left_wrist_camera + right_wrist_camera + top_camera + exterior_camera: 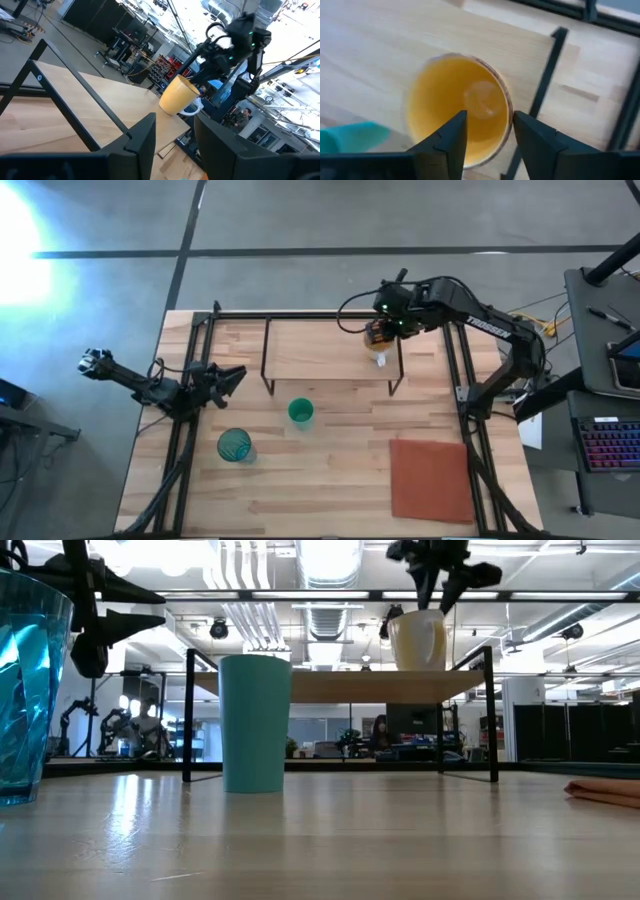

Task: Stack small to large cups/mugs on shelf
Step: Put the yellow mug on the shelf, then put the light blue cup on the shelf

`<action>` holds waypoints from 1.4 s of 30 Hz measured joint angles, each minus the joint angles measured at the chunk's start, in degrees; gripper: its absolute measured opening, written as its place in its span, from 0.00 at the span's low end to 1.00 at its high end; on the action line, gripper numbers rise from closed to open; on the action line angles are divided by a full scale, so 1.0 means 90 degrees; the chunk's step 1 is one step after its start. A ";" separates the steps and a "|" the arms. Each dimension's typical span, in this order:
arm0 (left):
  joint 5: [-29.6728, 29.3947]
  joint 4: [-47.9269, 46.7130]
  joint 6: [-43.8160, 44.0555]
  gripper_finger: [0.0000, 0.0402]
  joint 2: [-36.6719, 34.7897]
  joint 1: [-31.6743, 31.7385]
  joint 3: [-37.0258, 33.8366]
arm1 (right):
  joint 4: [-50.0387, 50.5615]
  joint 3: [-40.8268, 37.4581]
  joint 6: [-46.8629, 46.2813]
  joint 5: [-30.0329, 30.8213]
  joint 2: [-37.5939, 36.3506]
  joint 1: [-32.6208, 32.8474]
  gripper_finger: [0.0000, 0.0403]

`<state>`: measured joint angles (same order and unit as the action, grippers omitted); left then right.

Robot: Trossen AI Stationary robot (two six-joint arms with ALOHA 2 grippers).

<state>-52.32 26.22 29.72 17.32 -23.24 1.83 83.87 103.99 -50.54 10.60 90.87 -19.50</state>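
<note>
The small yellow mug (378, 338) with a white handle stands upright on the right end of the light-wood shelf (320, 352). My right gripper (384, 323) hovers just above it, open, fingers pointing down over the mug's mouth (457, 100). In the low view the fingertips (440, 588) end a little above the rim of the mug (418, 640). The opaque green cup (300, 412) stands on the table in front of the shelf. The see-through teal tumbler (235, 445) stands nearer and further left. My left gripper (228, 378) waits open at the table's left.
A flat reddish-brown mat (430, 478) lies at the near right of the table. The shelf's thin black legs (188, 715) and a black frame rail (300, 314) along the far edge bound the space. Bare wood lies between the cups and the mat.
</note>
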 joint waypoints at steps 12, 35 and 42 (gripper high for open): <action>0.0133 0.0032 0.0016 0.30 0.0001 -0.0002 0.0000 | -0.0011 0.1529 0.0382 0.0835 -0.0008 0.0235 0.43; 0.0089 0.0115 -0.0008 0.30 -0.0068 0.0000 0.0046 | 0.0660 0.1975 0.0766 0.0829 -0.0057 0.0483 0.43; -0.0193 0.0208 -0.0011 0.30 -0.0068 0.0000 0.0046 | 0.0676 0.2168 0.1183 0.0769 -0.0092 0.0863 0.43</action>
<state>-54.06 28.09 29.63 16.71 -23.24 2.24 89.95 123.50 -39.89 17.52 90.04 -11.74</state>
